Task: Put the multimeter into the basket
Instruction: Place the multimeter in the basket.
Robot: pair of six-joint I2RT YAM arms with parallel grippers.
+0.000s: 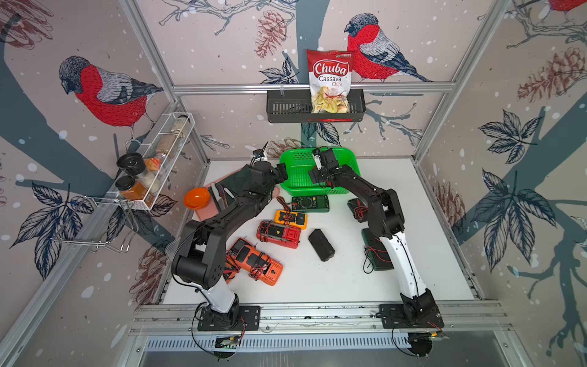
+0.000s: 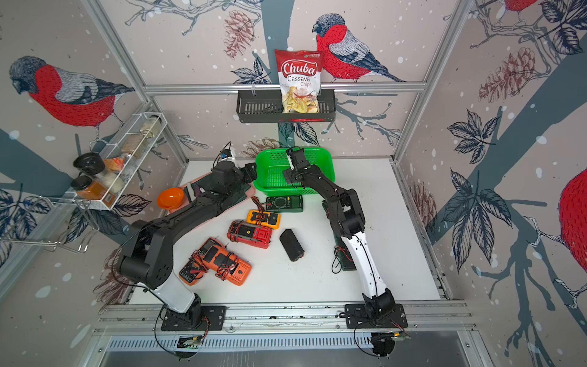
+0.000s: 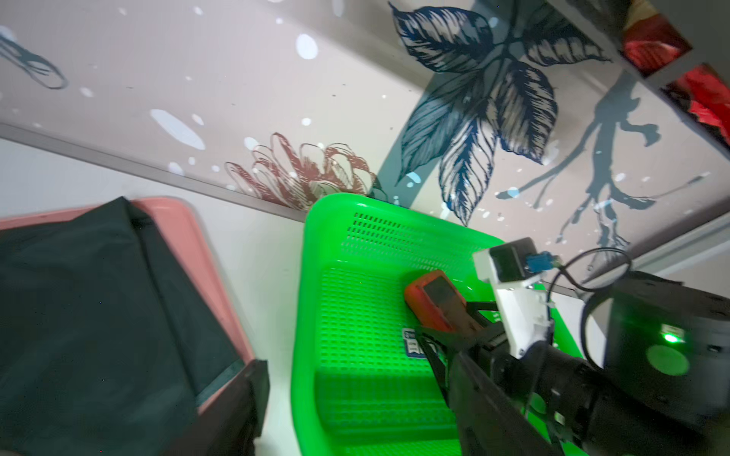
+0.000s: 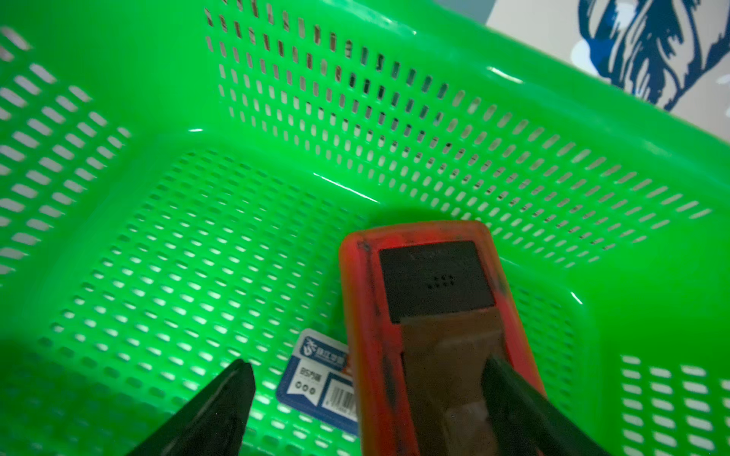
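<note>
Multimeter (image 4: pixel 430 284): orange-red, lying inside the basket (image 4: pixel 276 98) near the far mesh wall and partly covering a blue barcode sticker (image 4: pixel 316 379) on the floor. Flat or slightly propped, impossible to tell. Right fingers (image 4: pixel 225 395) standing wide apart astride it, one well clear of its side, the other crossing over its casing, so apparently gripping nothing. Judging the step as letting go and backing out: rising straight up, keeping the spread, avoiding any sideways sweep dragging the casing, and clearing the flared rim before swinging away. Left fingers (image 3: pixel 241 402) hanging just beside the basket's rim, mostly open; minding that arm while retreating. Other meters (image 1: pixel 279 234) lying on the tabletop (image 1: pixel 349 279).
</note>
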